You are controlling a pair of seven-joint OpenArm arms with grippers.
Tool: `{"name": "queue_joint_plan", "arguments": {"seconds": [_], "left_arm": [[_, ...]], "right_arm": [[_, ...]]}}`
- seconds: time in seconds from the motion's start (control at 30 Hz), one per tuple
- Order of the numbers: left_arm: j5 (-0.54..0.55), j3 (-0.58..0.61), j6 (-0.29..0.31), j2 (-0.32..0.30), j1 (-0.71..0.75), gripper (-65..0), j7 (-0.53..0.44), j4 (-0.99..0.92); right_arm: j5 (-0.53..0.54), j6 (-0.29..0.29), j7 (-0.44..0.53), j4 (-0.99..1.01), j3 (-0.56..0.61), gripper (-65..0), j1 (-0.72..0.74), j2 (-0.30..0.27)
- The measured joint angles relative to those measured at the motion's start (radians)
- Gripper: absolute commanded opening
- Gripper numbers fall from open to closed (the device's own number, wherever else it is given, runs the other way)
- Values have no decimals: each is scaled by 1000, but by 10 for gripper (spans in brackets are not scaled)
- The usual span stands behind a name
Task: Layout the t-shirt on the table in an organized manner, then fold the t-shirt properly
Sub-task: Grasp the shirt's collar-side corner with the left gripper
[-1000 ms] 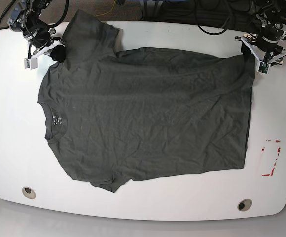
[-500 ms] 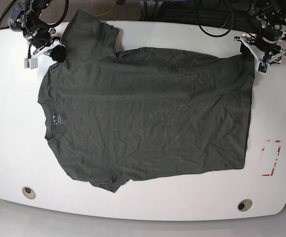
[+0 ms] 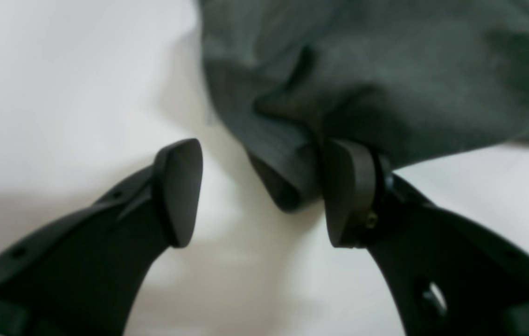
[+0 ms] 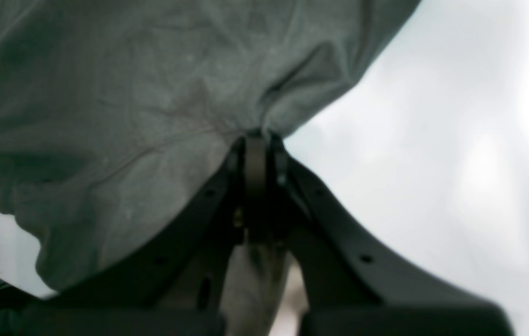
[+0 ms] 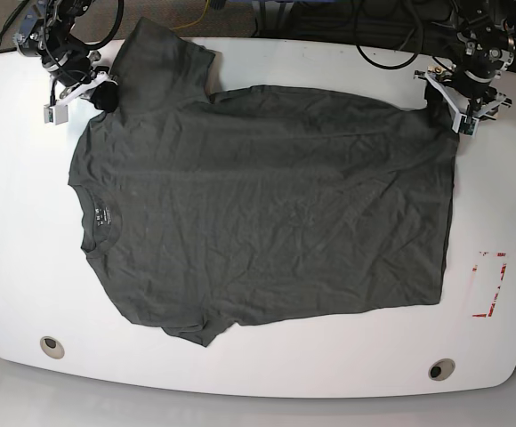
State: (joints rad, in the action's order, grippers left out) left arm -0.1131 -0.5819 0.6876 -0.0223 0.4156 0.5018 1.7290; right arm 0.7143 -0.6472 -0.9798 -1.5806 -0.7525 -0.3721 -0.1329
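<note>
Base view has the t-shirt (image 5: 267,205) spread flat on the table (image 5: 267,374), long axis left to right - collar left. Right gripper (image 4: 257,154) is pinched tight on the far sleeve; left gripper (image 3: 255,191) is parted around the far hem corner, not clamping it

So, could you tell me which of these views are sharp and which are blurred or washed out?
Base view: sharp, evenly lit, wrinkles in the t-shirt clear, mild sheen on the table. Left wrist view: soft focus, fabric and the left gripper fuzzy. Right wrist view: blurred, the table overexposed to pale haze behind the right gripper.
</note>
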Motion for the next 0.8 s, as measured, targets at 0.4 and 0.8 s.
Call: {"name": "queue_joint_plan", "arguments": {"seconds": [0.4, 0.8], "left_arm": [[45, 6, 19, -25, -3, -590, -44, -53], [10, 7, 16, -49, -5, -627, -19, -35]], "right_arm": [[0, 0, 0, 0, 0, -650, 0, 0], [0, 0, -1, 0, 0, -650, 0, 0]]}}
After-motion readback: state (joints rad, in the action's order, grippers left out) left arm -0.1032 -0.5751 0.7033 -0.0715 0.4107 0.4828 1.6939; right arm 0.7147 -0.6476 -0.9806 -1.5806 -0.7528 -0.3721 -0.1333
